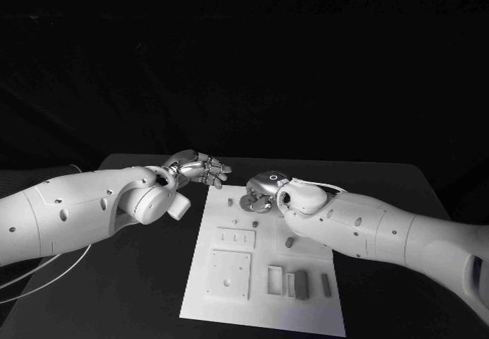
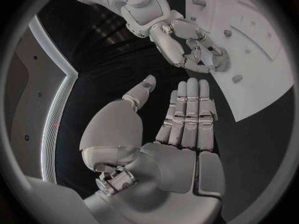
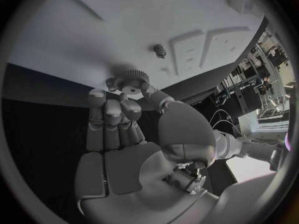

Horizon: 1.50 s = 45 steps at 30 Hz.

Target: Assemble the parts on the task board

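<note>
Two silver hands work at the far end of the white task board. Our right hand has its fingertips pinched around a small round ridged gear part, held against the board near its far edge. Our left hand hovers over the black table just off the board's far left corner, fingers straight and side by side, thumb apart, holding nothing. Small grey block parts lie near the board's near edge

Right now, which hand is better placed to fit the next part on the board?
The right hand: its fingertips already hold a small gear over the board. The left hand hovers open beside the board.
</note>
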Motion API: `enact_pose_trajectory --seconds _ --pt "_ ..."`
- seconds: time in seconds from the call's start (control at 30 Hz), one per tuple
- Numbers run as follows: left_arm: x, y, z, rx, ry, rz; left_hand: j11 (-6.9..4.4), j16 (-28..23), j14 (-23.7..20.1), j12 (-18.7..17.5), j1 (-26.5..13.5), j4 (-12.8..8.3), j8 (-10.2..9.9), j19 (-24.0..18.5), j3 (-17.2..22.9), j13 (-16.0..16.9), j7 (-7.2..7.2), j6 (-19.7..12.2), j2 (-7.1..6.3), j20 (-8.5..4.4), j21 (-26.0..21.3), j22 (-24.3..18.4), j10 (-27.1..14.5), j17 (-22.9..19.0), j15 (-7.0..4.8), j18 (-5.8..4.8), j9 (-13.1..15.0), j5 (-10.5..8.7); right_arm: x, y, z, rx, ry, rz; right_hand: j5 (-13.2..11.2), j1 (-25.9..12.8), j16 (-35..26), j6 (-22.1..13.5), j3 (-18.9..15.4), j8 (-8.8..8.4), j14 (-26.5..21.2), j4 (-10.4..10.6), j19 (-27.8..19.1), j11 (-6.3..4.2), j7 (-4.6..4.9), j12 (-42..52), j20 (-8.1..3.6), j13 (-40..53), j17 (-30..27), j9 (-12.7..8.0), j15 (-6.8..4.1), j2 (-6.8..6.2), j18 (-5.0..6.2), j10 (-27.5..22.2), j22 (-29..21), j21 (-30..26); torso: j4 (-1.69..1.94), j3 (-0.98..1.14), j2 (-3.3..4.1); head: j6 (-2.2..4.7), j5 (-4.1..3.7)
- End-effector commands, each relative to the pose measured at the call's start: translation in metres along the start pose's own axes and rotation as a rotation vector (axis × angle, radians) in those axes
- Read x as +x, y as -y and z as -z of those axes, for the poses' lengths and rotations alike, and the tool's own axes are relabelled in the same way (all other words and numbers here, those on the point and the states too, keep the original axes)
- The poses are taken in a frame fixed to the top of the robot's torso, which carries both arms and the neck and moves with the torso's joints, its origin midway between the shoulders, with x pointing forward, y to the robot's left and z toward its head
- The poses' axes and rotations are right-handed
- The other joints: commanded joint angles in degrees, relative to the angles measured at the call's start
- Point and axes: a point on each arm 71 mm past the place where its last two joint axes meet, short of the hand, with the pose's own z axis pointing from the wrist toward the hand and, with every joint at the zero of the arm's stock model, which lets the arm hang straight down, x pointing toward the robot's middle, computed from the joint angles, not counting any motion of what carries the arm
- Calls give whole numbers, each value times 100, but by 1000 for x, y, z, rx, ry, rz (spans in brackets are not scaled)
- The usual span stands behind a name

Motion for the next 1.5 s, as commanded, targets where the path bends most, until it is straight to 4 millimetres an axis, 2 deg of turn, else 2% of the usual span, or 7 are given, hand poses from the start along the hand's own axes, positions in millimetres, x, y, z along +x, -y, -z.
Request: enact_pose_trajectory --seconds 0.03,0.43,0.63,0.9,1.17,1.33,1.5 --pt "1 2 -1 10 -3 -2 1 -33 38 -29 17 31 -28 -8 -13 10 -8 41 -29 -35 -22 6 -3 8 -6 -8 11 -2 2 -2 -1 -6 10 22 15 13 35 27 15 -3 32 -35 7 10 8 -7 -25 -8 -10 -2 -25 -29 260 -1 81 27 -2 2 -1 0 1" --pt "2 2 -1 8 -5 -3 1 -35 39 -32 17 31 -32 -7 -14 14 -8 42 -28 -35 -24 8 -2 10 -6 -9 15 -2 8 -4 -1 -10 -1 24 15 13 24 -7 21 -33 39 -93 14 20 18 -22 -27 -18 -20 -35 -18 -134 260 10 73 19 -11 2 -1 -18 12" --pt "3 3 -2 9 -8 -3 1 -37 39 -33 18 31 -33 -7 -14 15 -8 43 -28 -35 -26 9 -2 11 -6 -9 16 -2 8 -3 -1 -2 -2 23 16 1 5 -85 34 -84 36 -100 20 37 38 -45 -23 -31 -33 -78 -4 -280 260 11 59 1 -9 -1 -2 -18 9" --pt "2 2 -2 9 -7 -3 1 -38 39 -34 17 32 -35 -6 -15 18 -8 44 -27 -36 -27 10 -2 13 -6 -10 18 -2 7 0 1 8 17 4 16 -59 -34 -613 92 -366 17 92 36 150 157 -84 -6 -52 -55 -225 99 -592 260 -22 27 -48 -8 4 -3 -22 4" --pt "-1 2 -2 8 1 -4 1 -40 40 -36 18 31 -38 -6 -15 20 -8 44 -26 -36 -29 11 -2 14 -6 -10 20 -2 4 4 10 0 73 -36 14 -29 -26 -617 132 -351 26 186 57 184 191 -75 -9 -52 -54 -223 133 -662 260 -28 26 -49 -16 6 -12 -15 7" --pt "-4 1 -1 8 9 -5 1 -41 40 -37 19 30 -39 -6 -15 22 -8 45 -26 -36 -30 12 -2 15 -6 -10 22 -2 -3 15 19 26 112 -101 14 3 -9 -548 142 -300 53 226 89 179 187 -53 -20 -50 -52 -205 129 -673 260 -7 32 -35 -26 7 -20 15 -2" --pt "-6 0 -1 12 12 -5 1 -43 40 -40 25 25 -42 -6 -15 25 -9 44 -31 -37 -33 13 -2 17 -6 -10 24 -2 -24 45 34 83 145 -171 14 18 2 -516 138 -275 74 241 111 177 184 -39 -30 -50 -51 -197 126 -691 259 9 35 -25 -50 9 -48 73 -17"
